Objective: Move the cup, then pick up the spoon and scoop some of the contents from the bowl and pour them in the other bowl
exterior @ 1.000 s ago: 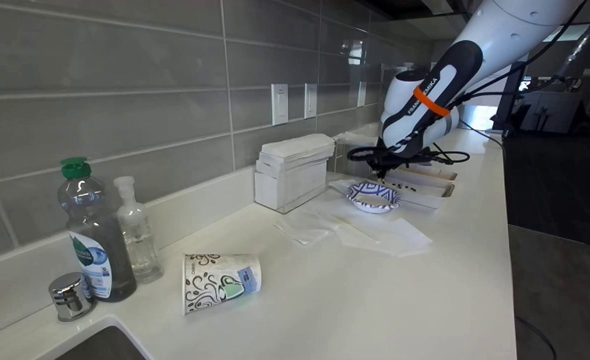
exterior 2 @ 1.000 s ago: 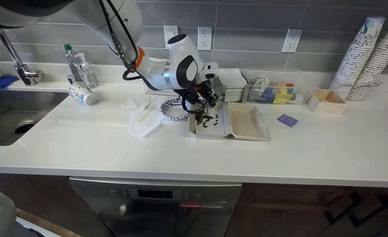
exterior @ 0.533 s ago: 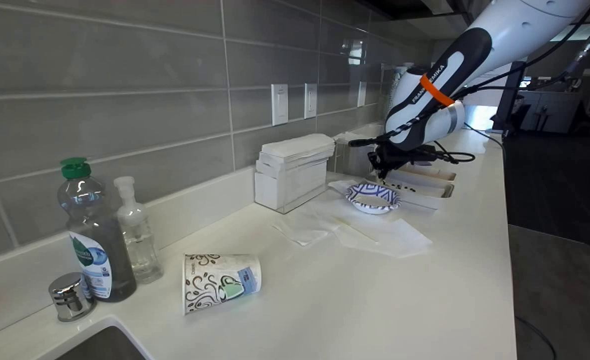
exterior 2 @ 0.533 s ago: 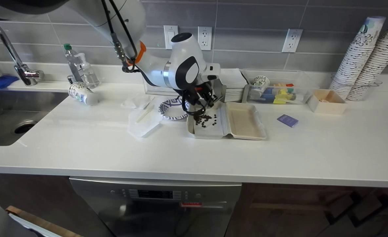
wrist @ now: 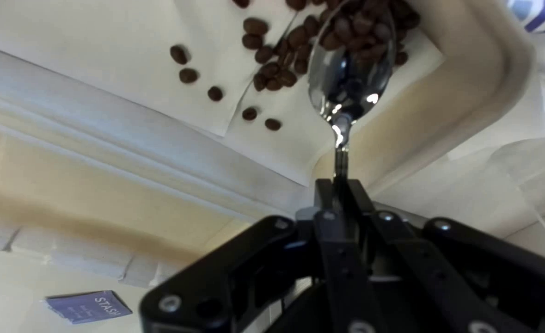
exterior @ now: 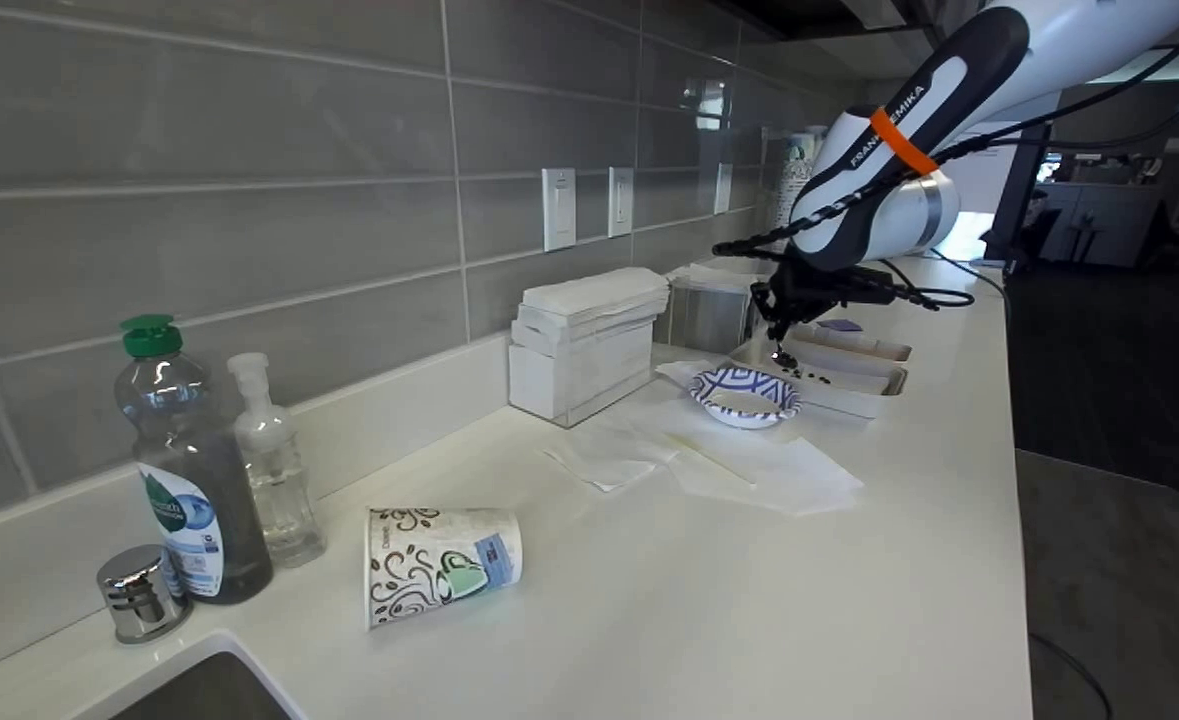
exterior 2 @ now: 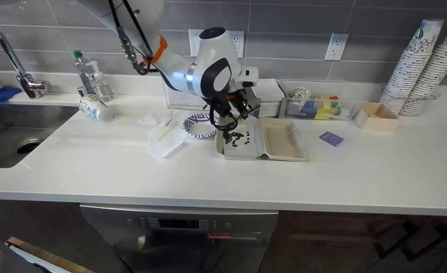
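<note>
My gripper is shut on the handle of the spoon, which points away from the fingers. Several dark brown beans lie in the far part of the spoon's bowl. Below it, more beans are scattered on white paper in an open takeout box. In an exterior view the spoon hangs just over that box. Beside the box stands the blue-and-white patterned bowl. The white printed cup lies on its side by the soap bottles, well away from the gripper.
Napkins with a thin stick lie in front of the bowl. A napkin holder stands by the wall. The box's lid half, a clear bin, a small purple packet and stacked cups are farther along the counter.
The arm has risen, lifting the gripper and spoon a little. The spoon's end with beans now shows above the box in an exterior view. Cup and bowl have stayed in place.
</note>
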Controlling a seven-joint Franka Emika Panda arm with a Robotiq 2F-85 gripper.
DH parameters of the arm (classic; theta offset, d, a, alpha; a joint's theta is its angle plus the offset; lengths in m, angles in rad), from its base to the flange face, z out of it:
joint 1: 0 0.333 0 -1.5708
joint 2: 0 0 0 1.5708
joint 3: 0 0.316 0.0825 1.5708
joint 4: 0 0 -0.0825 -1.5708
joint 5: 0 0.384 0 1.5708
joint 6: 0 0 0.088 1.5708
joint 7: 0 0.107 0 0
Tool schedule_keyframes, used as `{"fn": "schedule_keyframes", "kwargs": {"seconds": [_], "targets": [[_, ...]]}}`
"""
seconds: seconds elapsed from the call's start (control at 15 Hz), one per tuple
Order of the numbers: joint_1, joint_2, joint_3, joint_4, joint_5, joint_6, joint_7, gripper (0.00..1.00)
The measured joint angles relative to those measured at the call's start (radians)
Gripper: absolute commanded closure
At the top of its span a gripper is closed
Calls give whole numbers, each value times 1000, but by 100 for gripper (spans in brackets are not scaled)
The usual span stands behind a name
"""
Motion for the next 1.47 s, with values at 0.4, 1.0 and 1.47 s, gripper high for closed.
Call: {"fn": "schedule_keyframes", "kwargs": {"seconds": [0.4,1.0,1.47], "targets": [[5,-71,65,-61,2,0,-24,98],[116,-99,27,-95,-80,1,59,98],[425,-94,-315,-100,-475,12,520,98]]}}
